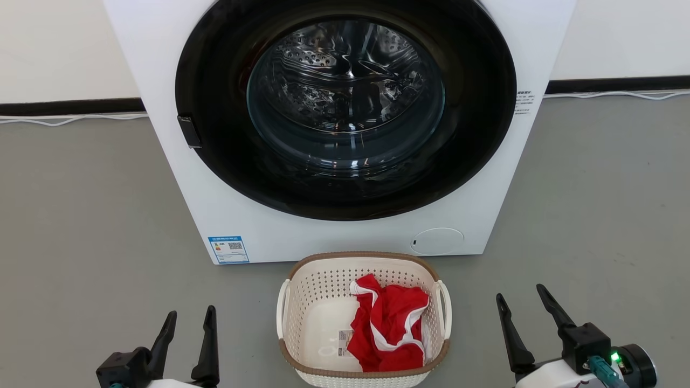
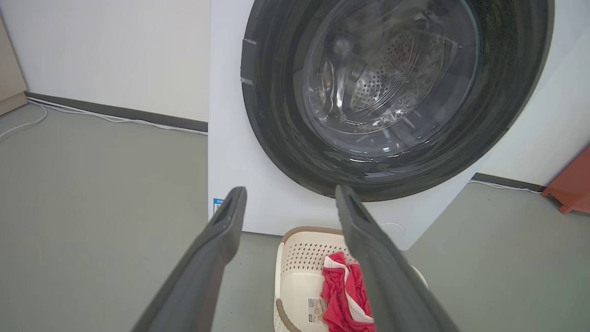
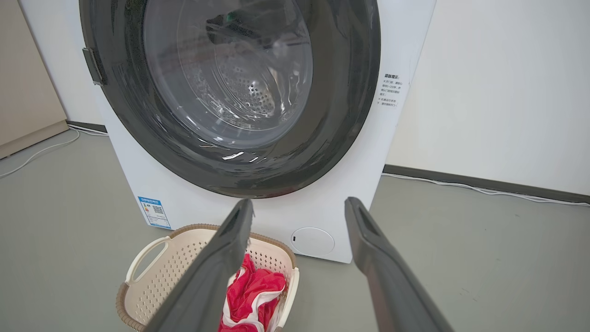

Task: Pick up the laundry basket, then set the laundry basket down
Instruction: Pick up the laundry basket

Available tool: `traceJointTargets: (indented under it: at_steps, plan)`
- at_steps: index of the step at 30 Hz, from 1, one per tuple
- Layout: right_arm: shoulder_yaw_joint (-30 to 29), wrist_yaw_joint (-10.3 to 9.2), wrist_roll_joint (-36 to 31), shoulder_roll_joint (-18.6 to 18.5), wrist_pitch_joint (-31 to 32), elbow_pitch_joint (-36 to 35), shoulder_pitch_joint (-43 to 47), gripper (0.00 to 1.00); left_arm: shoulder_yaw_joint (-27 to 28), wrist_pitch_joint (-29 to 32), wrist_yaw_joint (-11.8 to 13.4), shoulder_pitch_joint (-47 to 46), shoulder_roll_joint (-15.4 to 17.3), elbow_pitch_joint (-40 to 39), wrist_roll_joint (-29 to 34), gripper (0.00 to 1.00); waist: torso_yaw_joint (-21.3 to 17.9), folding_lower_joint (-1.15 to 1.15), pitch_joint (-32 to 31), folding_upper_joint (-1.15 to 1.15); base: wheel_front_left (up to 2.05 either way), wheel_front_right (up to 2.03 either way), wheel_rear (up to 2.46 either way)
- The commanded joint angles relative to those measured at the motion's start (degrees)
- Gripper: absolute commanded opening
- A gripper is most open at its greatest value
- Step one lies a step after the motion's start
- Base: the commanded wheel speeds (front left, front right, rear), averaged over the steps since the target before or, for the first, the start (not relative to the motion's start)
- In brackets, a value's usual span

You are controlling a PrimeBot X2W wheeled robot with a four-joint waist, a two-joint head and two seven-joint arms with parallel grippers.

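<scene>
the laundry basket (image 1: pixel 315 312) is cream plastic, smooth with a soft sheen, its walls punched with small holes. its rim (image 1: pixel 361 255) is brown with a woven-look texture. inside lies a red garment (image 1: pixel 388 323) of soft, crumpled cloth with white trim, beside a paper barcode sticker (image 1: pixel 345 343). the washing machine (image 1: pixel 172 178) has a smooth white casing, a glossy black door ring (image 1: pixel 215 108), clear glass and a shiny perforated metal drum (image 1: pixel 345 81). the floor (image 1: pixel 81 215) is matt grey. the left hand (image 1: pixel 191 310) and right hand (image 1: pixel 520 291) have matt dark fingers.
</scene>
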Motion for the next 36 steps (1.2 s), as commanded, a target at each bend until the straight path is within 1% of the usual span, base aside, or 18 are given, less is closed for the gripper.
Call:
traceJointTargets:
  at_steps: [1,7,14,15,23,31,36]
  plan:
    - [1.06,0.35,0.19,-0.57,-0.80,-1.18,-1.61,1.00,1.50,-0.61,0.23,-1.40,0.61,-1.25,-0.02,1.00,-0.05,0.00,0.14,0.00,0.00,0.00,0.00]
    - [0.72,0.35,1.16,-0.57,-0.80,-0.56,-1.74,1.00,1.33,-0.61,0.27,-1.75,0.61,-1.30,-0.19,1.00,-0.05,0.00,0.95,0.00,0.00,0.00,0.00]
    - [0.13,0.35,2.77,-0.57,-0.80,2.00,-3.95,1.00,0.68,-0.61,0.55,-4.04,0.61,-0.83,-0.94,1.00,0.37,0.00,4.95,0.00,0.00,0.00,0.00]
    - [-0.17,0.35,2.86,-0.57,-0.80,2.93,-5.23,1.00,0.26,-0.61,0.65,-5.40,0.61,-0.50,-1.04,1.00,0.54,0.00,6.69,0.00,0.00,0.00,0.00]
    - [-1.04,0.35,2.04,-0.57,-0.80,7.31,-12.48,1.00,-2.26,-0.61,0.59,-12.82,0.61,2.62,-1.16,1.00,0.66,0.00,14.90,0.00,0.00,0.00,0.00]
    - [-1.47,0.35,-0.08,-0.57,-0.80,12.46,-20.59,1.00,-4.92,-0.61,0.71,-21.72,0.61,7.80,-1.07,1.00,1.23,0.00,23.39,0.00,0.00,0.00,0.00]
    - [-2.19,0.35,-1.23,-0.57,-0.27,16.33,-24.92,1.00,-6.67,-0.61,0.75,-26.63,0.61,12.72,-1.96,1.00,1.63,0.00,28.05,0.00,0.00,0.00,0.00]
